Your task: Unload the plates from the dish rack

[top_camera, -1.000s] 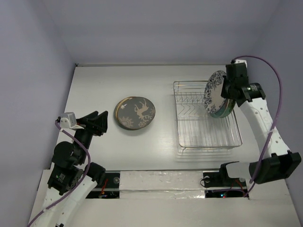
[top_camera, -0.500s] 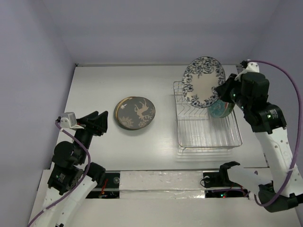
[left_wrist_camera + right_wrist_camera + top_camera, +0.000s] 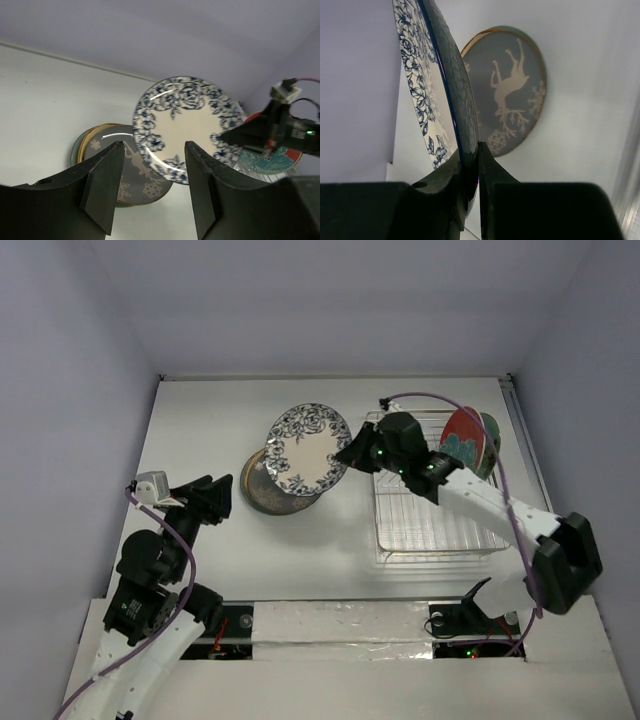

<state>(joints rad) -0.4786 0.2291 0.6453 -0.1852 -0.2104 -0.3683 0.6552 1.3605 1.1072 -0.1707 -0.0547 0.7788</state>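
right tool (image 3: 470,156) clamped on blue floral plate (image 3: 308,449) rim, grey deer plate (image 3: 262,494) just below it, probably stacking spot. left tool (image 3: 152,150) spread apart, idle.

no readable text, labels, brands or numbers on any plate, rack or arm
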